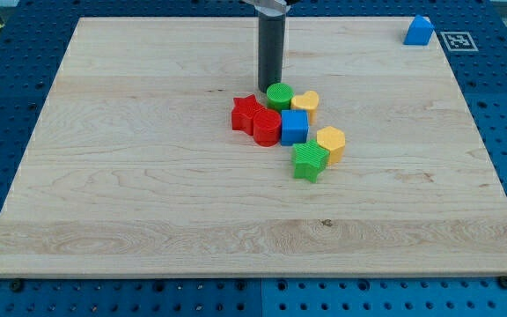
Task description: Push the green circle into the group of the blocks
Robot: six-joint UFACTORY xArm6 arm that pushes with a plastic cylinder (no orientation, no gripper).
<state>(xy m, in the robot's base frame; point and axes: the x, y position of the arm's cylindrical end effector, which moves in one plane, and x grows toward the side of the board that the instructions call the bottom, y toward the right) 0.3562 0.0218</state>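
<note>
The green circle (279, 96) sits at the top of a cluster near the board's middle, touching the yellow heart (305, 102) on its right, with the red star (246, 113) at its lower left. Below it are a red round-ish block (267, 128) and a blue cube (294, 127). A yellow hexagon (331, 143) and a green star (309, 161) lie at the cluster's lower right. My tip (269, 85) stands just above and slightly left of the green circle, close to or touching it.
A separate blue block (419, 31) stands near the board's top right corner, beside a printed marker tag (459, 40). The wooden board (130, 194) lies on a blue perforated table.
</note>
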